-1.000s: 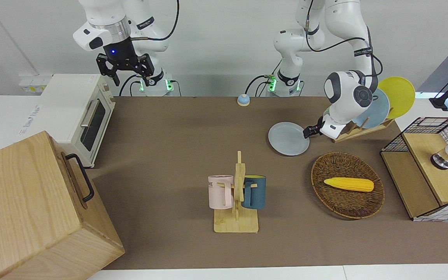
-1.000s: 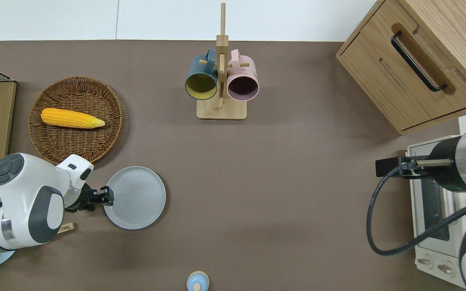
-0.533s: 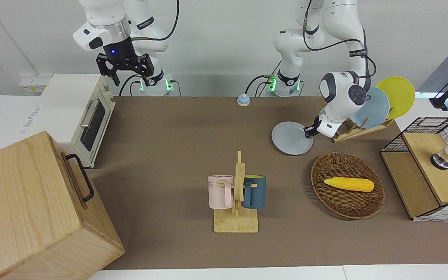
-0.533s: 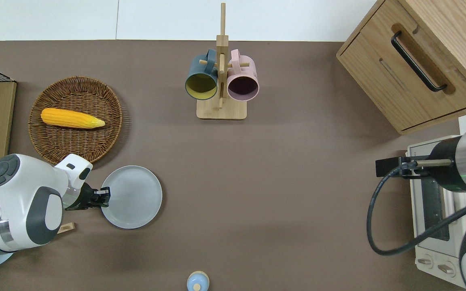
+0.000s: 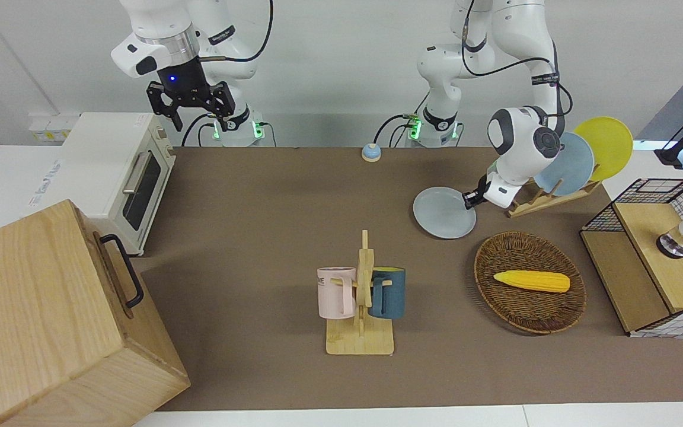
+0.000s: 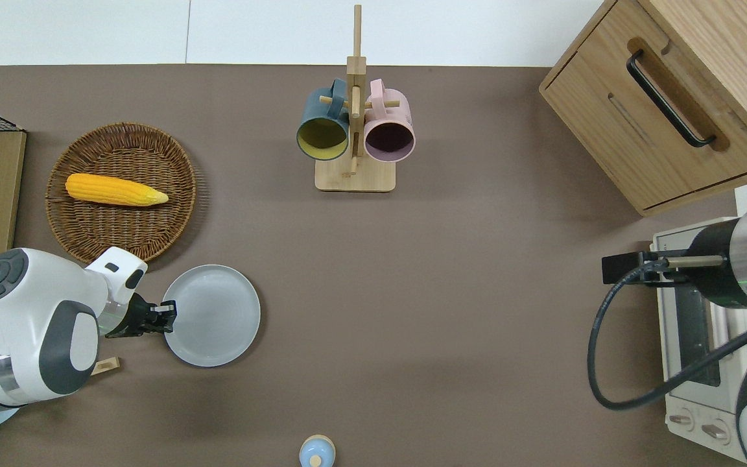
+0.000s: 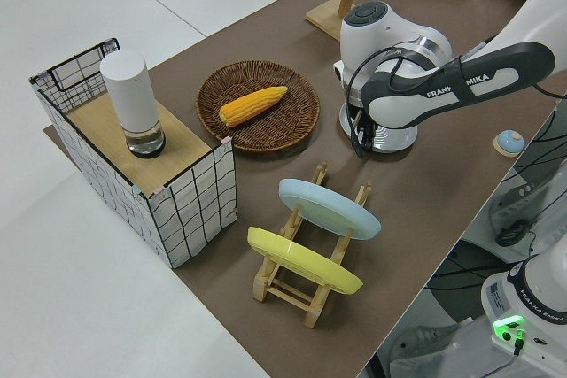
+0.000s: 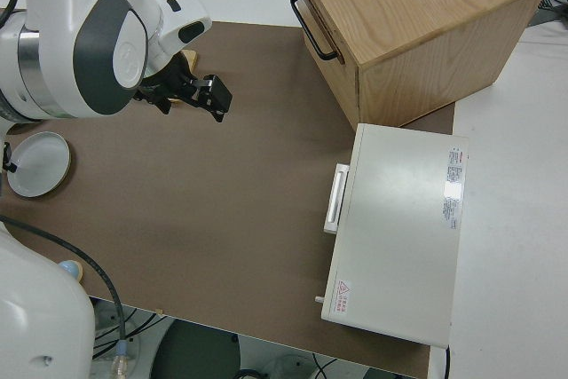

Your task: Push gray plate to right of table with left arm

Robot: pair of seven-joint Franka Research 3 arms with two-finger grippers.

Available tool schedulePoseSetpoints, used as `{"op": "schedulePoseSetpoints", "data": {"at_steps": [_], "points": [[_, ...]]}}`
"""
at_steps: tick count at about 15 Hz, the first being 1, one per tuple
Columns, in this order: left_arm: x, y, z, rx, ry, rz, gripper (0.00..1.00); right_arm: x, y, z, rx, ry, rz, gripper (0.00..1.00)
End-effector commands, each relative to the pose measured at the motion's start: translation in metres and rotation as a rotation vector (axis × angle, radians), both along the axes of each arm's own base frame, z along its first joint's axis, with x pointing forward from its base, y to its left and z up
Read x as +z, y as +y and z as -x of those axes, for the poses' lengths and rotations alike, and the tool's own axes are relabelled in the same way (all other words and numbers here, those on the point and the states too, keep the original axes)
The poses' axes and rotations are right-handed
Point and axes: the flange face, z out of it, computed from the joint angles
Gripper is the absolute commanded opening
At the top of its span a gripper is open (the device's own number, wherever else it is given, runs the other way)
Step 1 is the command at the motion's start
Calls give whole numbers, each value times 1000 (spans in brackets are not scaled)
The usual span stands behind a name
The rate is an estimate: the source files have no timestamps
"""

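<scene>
Worktop: the brown-covered surface is filling most of the overhead frame, carrying everything below.
Wooden box: the light box with the black handle is sitting in the lower left of the front frame.
Toaster oven: the white oven is standing at the left edge of the front frame, just above the box.
Left arm: the white arm is reaching in from the lower left of the overhead frame, low over the worktop.
Wire-sided crate: it is sitting at the left of the left side frame, carrying a white cylinder.
Wicker basket: it is lying in the left part of the overhead frame, holding an ear of corn.
Gray plate: it is lying flat on the worktop in the lower left of the overhead frame, just below the basket, toward the left arm's end.
Plate rack: the wooden rack is holding a light-blue plate and a yellow plate on edge, low in the left side frame.
Mug tree: it is standing at lower centre of the front frame, carrying a pink mug and a dark blue mug.
Left gripper: its jaws are meeting the plate's rim on the side facing the arm; whether they are clenched or released cannot be told.
Right gripper: parked at the upper left of the front frame, its jaws are hanging released.
</scene>
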Motion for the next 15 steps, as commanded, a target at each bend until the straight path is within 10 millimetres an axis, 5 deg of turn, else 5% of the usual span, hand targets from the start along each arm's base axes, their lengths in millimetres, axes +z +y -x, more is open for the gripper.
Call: {"op": "schedulePoseSetpoints", "data": {"at_steps": [1,11,15], "points": [[-10,-21,6,15,-1,17,0,0,0,8,-21,3,-9,996],[-10,-76,10,25,10,38,0,0,0,8,-21,3,-9,996],[-9,-122,15,50,-5,42,0,0,0,8,-21,3,-9,996]]}}
